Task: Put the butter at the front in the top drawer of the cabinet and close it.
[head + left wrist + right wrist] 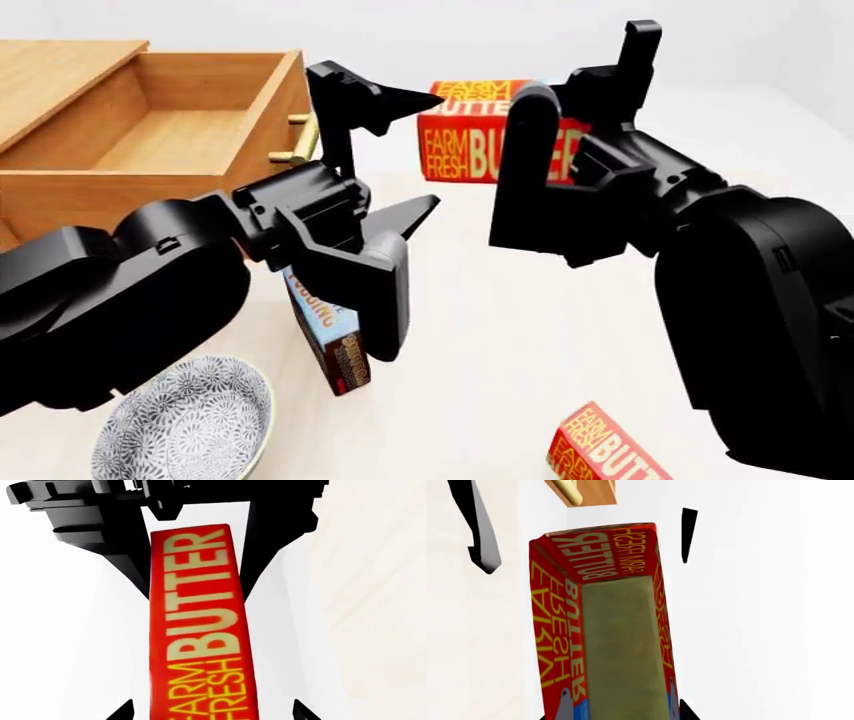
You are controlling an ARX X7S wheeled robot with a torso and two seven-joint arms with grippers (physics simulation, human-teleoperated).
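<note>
The butter [461, 150], a red box with yellow lettering, hangs above the table to the right of the open top drawer [274, 105]. My right gripper [617, 715] is shut on its near end, one black tip against each side. In the head view that gripper [577, 120] covers the box's right part. My left gripper [438, 150] is open, its fingers wide apart on either side of the box's other end and not touching it. The left wrist view has the butter [193, 620] running between those spread fingers. The butter [620, 630] also fills the right wrist view.
The cabinet [54, 70] stands at the back left, its brass handle [296, 140] facing the grippers. A second butter box [607, 450] lies at the near edge. A chocolate pudding box [327, 335] stands under my left arm, beside a patterned bowl [187, 425].
</note>
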